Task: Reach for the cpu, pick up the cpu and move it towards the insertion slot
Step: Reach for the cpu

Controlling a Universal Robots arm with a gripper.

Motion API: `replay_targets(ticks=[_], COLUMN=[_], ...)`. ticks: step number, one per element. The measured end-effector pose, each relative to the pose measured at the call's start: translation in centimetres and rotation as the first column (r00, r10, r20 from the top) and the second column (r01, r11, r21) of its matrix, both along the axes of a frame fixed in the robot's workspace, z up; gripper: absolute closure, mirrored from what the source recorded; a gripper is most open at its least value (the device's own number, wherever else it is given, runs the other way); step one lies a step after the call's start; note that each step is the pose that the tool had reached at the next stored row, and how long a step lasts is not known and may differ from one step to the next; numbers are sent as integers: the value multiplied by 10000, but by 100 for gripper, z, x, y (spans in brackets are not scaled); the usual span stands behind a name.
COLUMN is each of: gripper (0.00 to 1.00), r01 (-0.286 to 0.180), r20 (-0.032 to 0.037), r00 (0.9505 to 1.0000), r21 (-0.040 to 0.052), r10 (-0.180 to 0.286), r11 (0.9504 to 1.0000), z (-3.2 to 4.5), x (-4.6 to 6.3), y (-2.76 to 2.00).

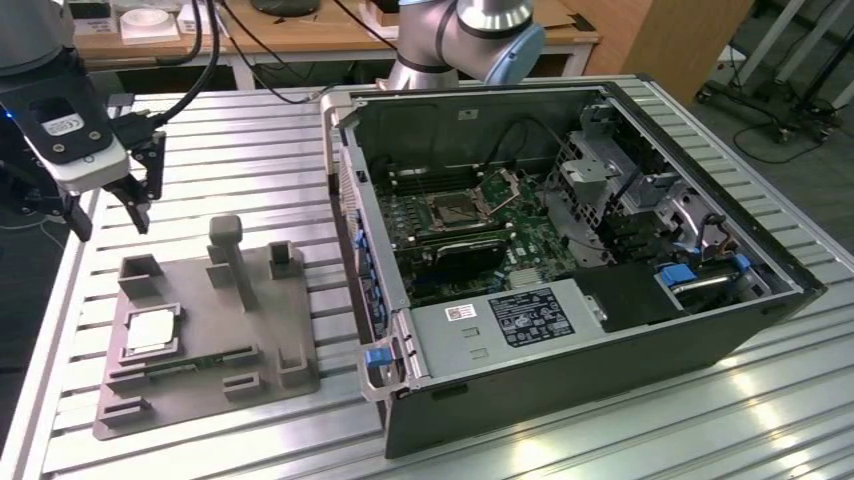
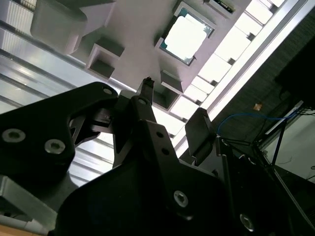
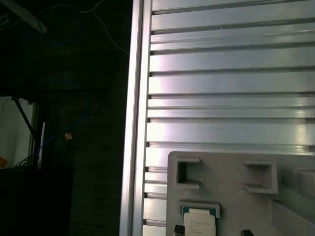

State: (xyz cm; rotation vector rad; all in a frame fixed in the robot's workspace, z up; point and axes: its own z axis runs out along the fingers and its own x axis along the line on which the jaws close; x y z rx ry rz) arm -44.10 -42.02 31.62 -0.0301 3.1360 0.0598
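The cpu (image 1: 151,330), a flat silvery square chip, lies in a recess of the grey plastic fixture (image 1: 214,345) at the exterior view's left. My gripper (image 1: 114,228) hangs above the table just beyond the fixture's far end, open, nothing between its black fingers (image 1: 139,195). In the second wrist view the cpu (image 2: 186,37) lies past the spread fingers (image 2: 147,96). It also appears in the first wrist view as the cpu (image 3: 199,222) on the fixture (image 3: 221,184). The insertion slot (image 1: 454,210), a dark socket with a raised metal plate, sits on the green board inside the open computer case.
The open computer case (image 1: 574,340) stands to the exterior view's right of the fixture, on the ribbed aluminium table (image 1: 254,150). A green memory stick (image 1: 200,358) lies in the fixture near the cpu. A tall grey post (image 1: 227,245) rises from the fixture. The table's edge (image 3: 132,123) borders dark floor.
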Motion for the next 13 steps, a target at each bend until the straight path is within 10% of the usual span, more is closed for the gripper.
replay_targets(ticks=[13], gripper=[47], r01=[-5], r20=[15], r00=[10000], r21=[1], r10=[5], r11=[10000], z=[-211], x=[-10], y=[-214])
